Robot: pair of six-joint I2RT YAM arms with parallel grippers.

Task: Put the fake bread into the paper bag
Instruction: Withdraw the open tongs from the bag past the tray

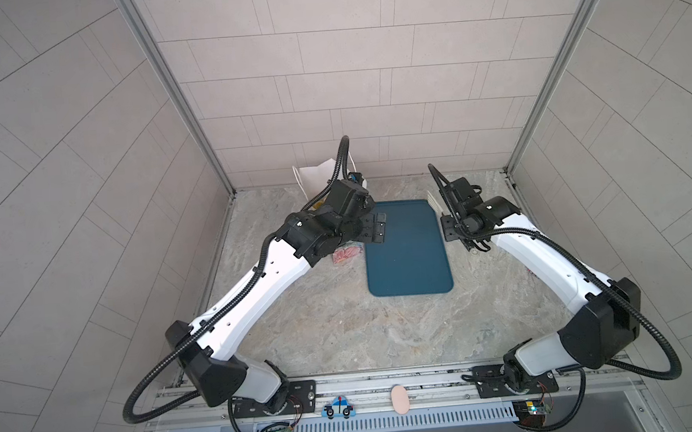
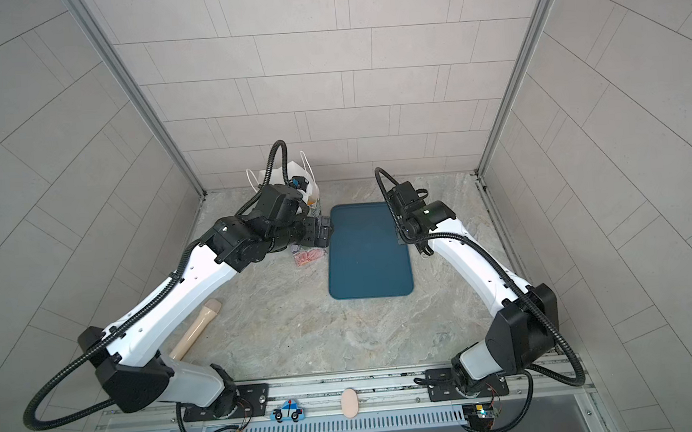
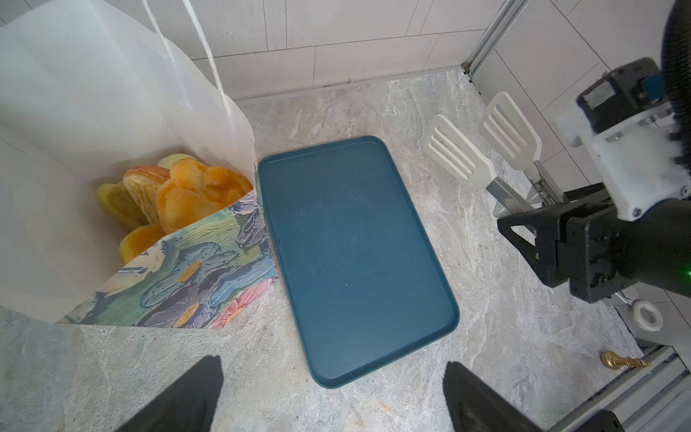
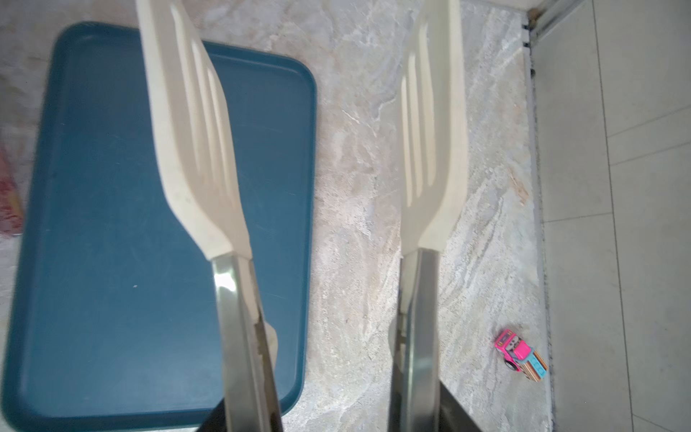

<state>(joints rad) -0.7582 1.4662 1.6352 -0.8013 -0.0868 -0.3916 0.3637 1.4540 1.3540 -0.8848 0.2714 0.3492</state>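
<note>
Resting inside the paper bag [image 3: 93, 112] is fake bread [image 3: 190, 194], seemingly heaped.

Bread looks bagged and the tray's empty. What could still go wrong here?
1. The open left gripper sits near the paper bag; a careless retreat could snag a handle or tip it, spilling the fake bread.
2. The tongs in the right gripper hang close beside the tray; lowering them could shove it.

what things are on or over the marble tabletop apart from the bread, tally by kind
paper bag: 1
blue tray: 1
tongs: 1
pink toy car: 1
small gold piece: 1
beige stick: 1
total: 6
</note>
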